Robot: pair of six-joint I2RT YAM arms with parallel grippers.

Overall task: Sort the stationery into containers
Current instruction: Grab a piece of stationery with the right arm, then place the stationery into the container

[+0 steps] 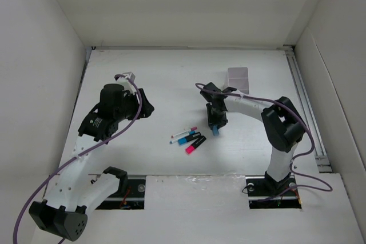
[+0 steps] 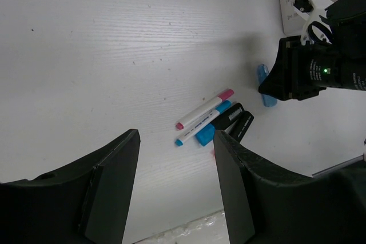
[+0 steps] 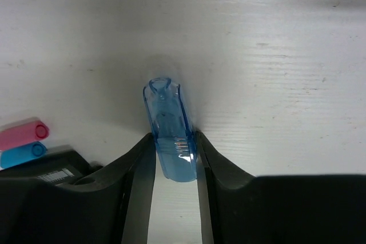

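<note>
Blue piece [image 3: 166, 112], pinched between fingers of the right gripper [image 3: 173, 138], likely needs lifting to the box [image 1: 238, 78] next; left gripper [image 2: 176, 135] gapes empty.

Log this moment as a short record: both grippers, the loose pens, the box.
left gripper: open, empty, over bare table to the left of the pens
right gripper: shut on blue piece, one finger against each side
pens: four in a close bundle on the table between the arms, two white, two black-bodied
box: white, on the far right part of the table beyond the right gripper, nothing touching it
sorting: the four pens not yet in the box
</note>
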